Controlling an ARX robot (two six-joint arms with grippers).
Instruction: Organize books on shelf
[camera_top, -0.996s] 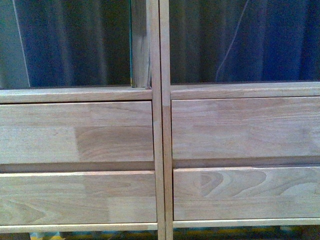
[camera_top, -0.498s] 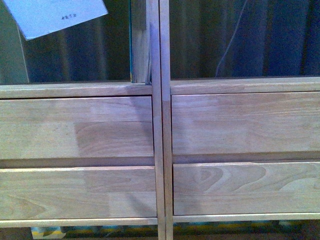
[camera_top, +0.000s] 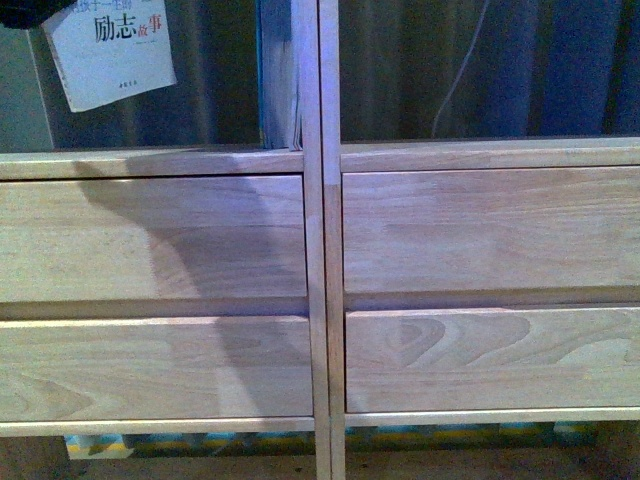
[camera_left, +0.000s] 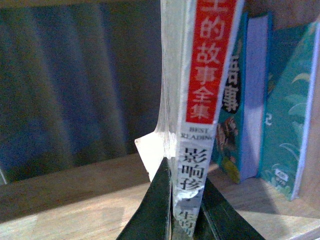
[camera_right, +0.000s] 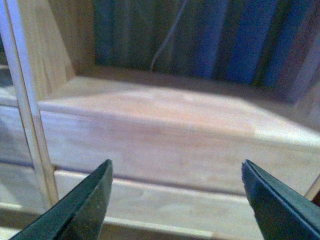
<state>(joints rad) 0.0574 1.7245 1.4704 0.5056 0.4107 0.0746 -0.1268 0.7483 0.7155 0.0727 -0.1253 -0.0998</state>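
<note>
The light-wood shelf (camera_top: 320, 250) fills the front view, with drawer panels below two open compartments. The cream-white book (camera_top: 112, 52) with black and red characters hangs at the top left, above the left compartment. In the left wrist view my left gripper (camera_left: 183, 192) is shut on this book (camera_left: 200, 100), spine toward the camera, just above the shelf board (camera_left: 75, 200). Teal-blue books (camera_left: 282, 115) stand against the compartment's side wall; they also show in the front view (camera_top: 277, 80). My right gripper (camera_right: 177, 172) is open and empty, facing the right compartment (camera_right: 170, 100).
A dark blue curtain (camera_top: 500, 60) hangs behind the open-backed shelf, with a thin white cord (camera_right: 167, 35) on it. The central upright posts (camera_top: 320, 200) divide the two columns. The floor shows under the shelf (camera_top: 250, 445).
The cream-white book has come down into the front view at top left and turned more upright. The view has shifted, the shelf sitting higher in frame. A shadow now falls on the left drawer panels.
</note>
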